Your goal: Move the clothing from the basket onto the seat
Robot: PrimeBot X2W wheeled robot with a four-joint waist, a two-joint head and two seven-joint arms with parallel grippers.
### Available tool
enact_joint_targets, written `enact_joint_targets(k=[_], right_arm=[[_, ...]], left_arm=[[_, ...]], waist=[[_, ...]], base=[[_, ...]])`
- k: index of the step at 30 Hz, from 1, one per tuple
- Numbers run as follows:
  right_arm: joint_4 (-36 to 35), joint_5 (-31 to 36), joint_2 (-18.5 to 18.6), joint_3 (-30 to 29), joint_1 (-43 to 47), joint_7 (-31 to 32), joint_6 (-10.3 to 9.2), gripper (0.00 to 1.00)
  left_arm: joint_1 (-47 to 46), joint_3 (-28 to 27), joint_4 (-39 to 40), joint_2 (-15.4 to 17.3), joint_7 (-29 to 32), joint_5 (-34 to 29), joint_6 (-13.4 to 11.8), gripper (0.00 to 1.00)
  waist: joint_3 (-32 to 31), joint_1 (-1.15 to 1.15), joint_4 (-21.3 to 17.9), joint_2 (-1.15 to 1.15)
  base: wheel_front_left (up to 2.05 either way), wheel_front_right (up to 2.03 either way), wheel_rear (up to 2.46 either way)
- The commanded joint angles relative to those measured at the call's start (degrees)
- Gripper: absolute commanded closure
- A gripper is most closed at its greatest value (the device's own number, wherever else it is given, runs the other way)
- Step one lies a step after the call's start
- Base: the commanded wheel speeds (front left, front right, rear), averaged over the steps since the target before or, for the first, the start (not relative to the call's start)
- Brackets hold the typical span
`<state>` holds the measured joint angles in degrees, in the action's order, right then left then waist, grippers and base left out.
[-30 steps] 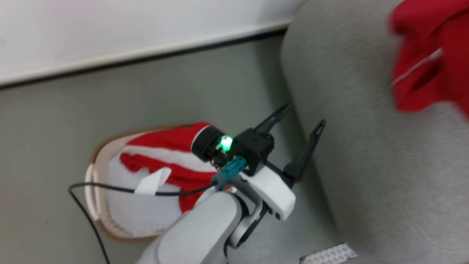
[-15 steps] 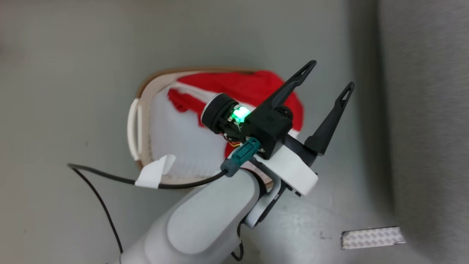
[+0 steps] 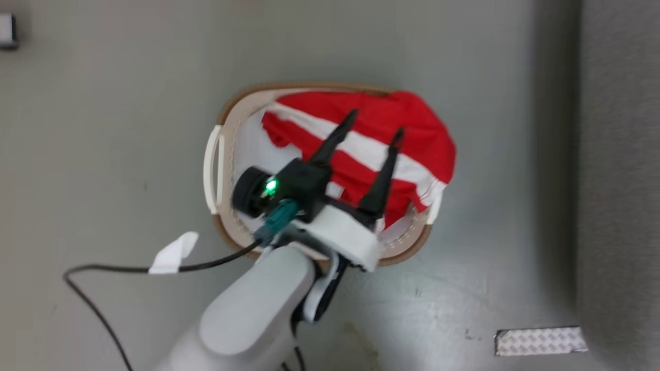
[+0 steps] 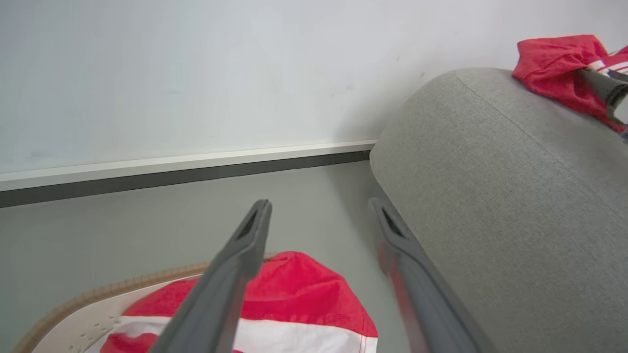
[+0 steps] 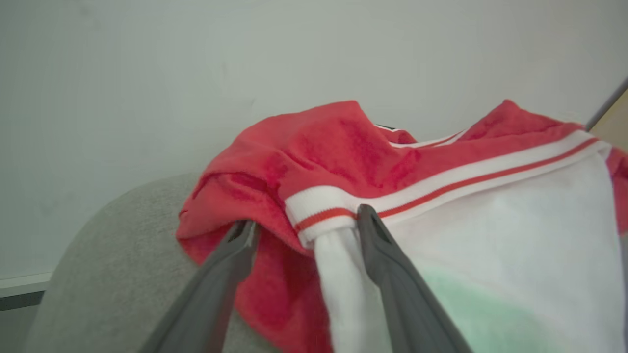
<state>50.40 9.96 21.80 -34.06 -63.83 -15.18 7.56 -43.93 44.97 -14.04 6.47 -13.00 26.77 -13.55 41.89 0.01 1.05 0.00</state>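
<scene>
Both spread wide, empty: left fingers [image 3: 330, 146] over basket [image 3: 309, 86], right fingers [image 5: 388, 267] astride clothing [image 5: 343, 147] on seat [image 5: 108, 245].

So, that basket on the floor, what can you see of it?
The basket is an oval tub of cream-white plastic with small holes in its walls, a brown rim and white side handles. It stands upright on the grey floor, apart from the grey seat. Red-and-white striped clothing lies in it and drapes over one rim. The left gripper hangs over it, fingers spread.
</scene>
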Motion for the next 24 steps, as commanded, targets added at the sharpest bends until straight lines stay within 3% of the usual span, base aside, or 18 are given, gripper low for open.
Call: enact_joint_targets(k=[1, 7, 16, 24], right_arm=[[-1.4, -1.2, -0.4, 1.4, 3.0, 0.0, -0.14, 0.00], [-13.3, -7.4, -6.1, 9.7, 17.9, 0.0, -0.14, 0.00], [-27.9, -13.9, -12.2, 18.5, 37.9, 0.0, -0.14, 0.00], [-35.2, -14.1, -17.1, 25.0, 51.5, 0.1, -0.14, 0.00]], left_arm=[[1.6, -0.6, -0.1, 1.0, -0.7, 1.1, -0.1, 0.00], [9.3, -5.0, 0.2, 4.4, -1.9, 3.0, -1.6, 0.00], [24.9, -14.7, 2.4, 7.8, -2.1, 2.5, -3.3, 0.00], [38.0, -26.5, 4.6, 6.8, -2.1, -1.6, -2.7, 0.00]], waist=[[-5.4, -0.01, -4.0, 0.00], [-17.4, -0.01, -6.9, 0.00], [-30.7, -0.01, -6.6, 0.00], [-37.4, -0.01, -5.5, 0.00]], base=[[0.00, 0.00, 0.00], [0.00, 0.00, 0.00], [0.00, 0.00, 0.00], [0.00, 0.00, 0.00]])
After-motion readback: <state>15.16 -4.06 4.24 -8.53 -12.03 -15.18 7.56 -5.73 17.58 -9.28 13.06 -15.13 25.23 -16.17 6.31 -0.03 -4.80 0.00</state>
